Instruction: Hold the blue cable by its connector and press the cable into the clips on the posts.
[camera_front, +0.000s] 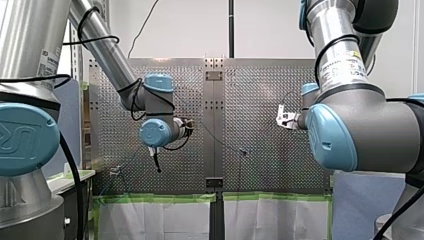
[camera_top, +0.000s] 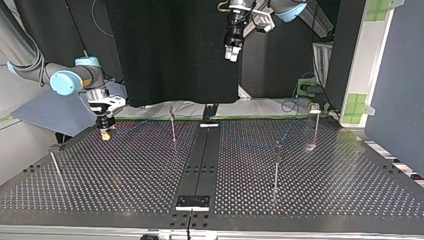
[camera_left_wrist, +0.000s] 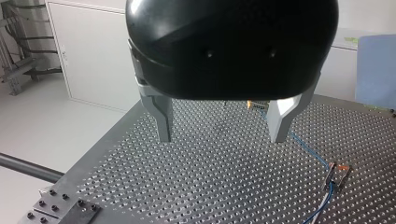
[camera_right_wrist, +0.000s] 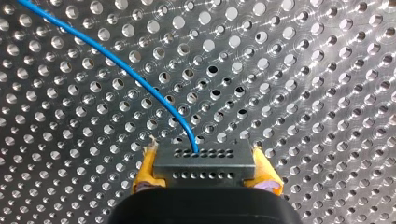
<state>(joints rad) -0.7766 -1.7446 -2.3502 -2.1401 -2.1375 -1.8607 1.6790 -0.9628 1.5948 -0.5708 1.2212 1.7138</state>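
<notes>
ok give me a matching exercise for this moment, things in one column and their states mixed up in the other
Things:
1 left gripper
2 right gripper
3 blue cable
4 connector

States:
A runs out of the connector over the perforated table
B open, nothing between its fingers
C clamped between yellow pads
D shut on the connector

Pairs: 1-B, 2-D, 3-A, 4-C

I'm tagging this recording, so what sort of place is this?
Probably a robotics lab or test cell: a perforated table, my left arm and my right arm over it, and posts for the cable whose connector my right gripper holds.
</notes>
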